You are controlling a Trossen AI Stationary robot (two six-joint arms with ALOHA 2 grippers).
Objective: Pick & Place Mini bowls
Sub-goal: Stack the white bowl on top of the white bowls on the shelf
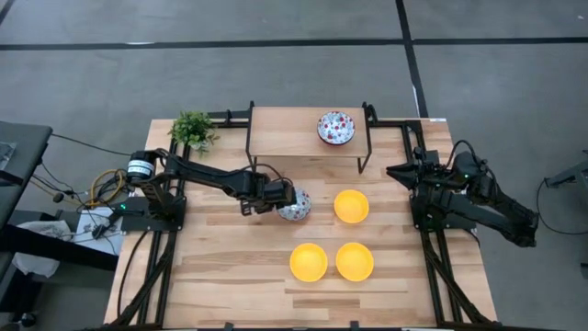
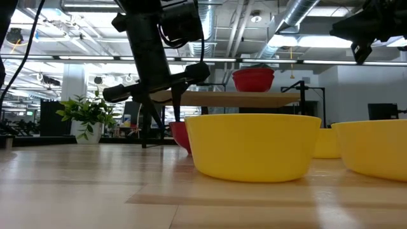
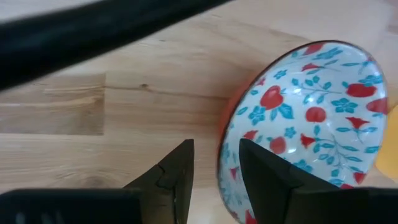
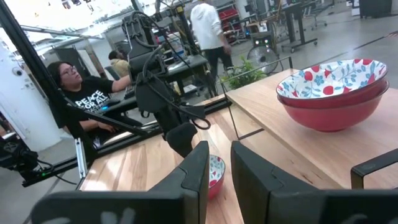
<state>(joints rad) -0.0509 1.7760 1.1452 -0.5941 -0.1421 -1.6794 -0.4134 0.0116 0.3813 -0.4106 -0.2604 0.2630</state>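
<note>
On the counter (image 1: 230,276), the left gripper (image 3: 214,171) is open around the rim of a tilted floral mini bowl (image 3: 305,124). It looks rigid, glossy, slippery and breakable; the thin rim suits gripping.

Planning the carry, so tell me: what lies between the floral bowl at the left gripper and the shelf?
In the high view, only bare table separates that floral bowl from the shelf.

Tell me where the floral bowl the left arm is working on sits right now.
In the high view, the floral bowl sits left of table centre, just left of the nearest yellow bowl. The left pincer straddles its rim.
</note>
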